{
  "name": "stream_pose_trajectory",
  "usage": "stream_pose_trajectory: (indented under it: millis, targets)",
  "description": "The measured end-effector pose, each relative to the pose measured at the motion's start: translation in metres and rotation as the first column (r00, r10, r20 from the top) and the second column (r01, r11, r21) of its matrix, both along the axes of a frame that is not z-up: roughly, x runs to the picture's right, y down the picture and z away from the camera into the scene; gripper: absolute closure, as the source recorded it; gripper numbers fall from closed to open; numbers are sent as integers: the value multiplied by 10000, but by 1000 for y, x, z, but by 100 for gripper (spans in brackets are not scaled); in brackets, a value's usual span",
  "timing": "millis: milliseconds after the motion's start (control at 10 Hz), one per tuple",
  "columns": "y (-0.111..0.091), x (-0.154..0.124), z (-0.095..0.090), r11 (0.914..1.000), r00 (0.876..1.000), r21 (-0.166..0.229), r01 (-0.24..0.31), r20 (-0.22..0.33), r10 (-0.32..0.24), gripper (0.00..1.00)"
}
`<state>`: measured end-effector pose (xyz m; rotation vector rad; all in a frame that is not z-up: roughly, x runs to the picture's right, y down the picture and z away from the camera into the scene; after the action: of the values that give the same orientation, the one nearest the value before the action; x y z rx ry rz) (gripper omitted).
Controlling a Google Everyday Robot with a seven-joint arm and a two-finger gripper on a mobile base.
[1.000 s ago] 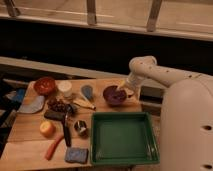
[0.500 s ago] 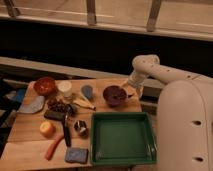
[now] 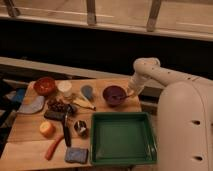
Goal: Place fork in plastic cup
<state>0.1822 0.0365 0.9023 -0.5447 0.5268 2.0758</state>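
The blue-grey plastic cup [image 3: 87, 91] stands on the wooden table [image 3: 30, 132], just left of the dark purple bowl [image 3: 114, 95]. My gripper [image 3: 129, 93] hangs from the white arm at the right rim of the purple bowl, about a bowl's width to the right of the cup. I cannot make out the fork; it may be hidden at the gripper or in the bowl.
A green tray [image 3: 122, 137] lies at the front right. A red bowl [image 3: 45, 85], a white cup [image 3: 64, 88], a blue-grey cloth [image 3: 32, 106], a black-handled tool [image 3: 66, 132], a metal cup [image 3: 81, 127], an orange [image 3: 46, 129], a carrot [image 3: 54, 147] and a blue sponge [image 3: 76, 155] fill the left half.
The arm's elbow and the gripper have shifted a little to the right, from over the purple bowl towards its right rim. The objects on the table have not moved.
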Motion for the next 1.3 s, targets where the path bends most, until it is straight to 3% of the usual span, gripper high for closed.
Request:
stream_pose_trajectory:
  millis: [100,300,700,1300]
  targets:
    - [2,2,-1,10000,10000,-50,-50,-48,50,92]
    - [2,2,-5,9999,9999,-36,-113,-113,113,100]
    - [-27,-2,-42,9982,10000,603,-7,-77,12,100]
    - [-57,-25,-75,9890,9988,1477,-86,498,13,100]
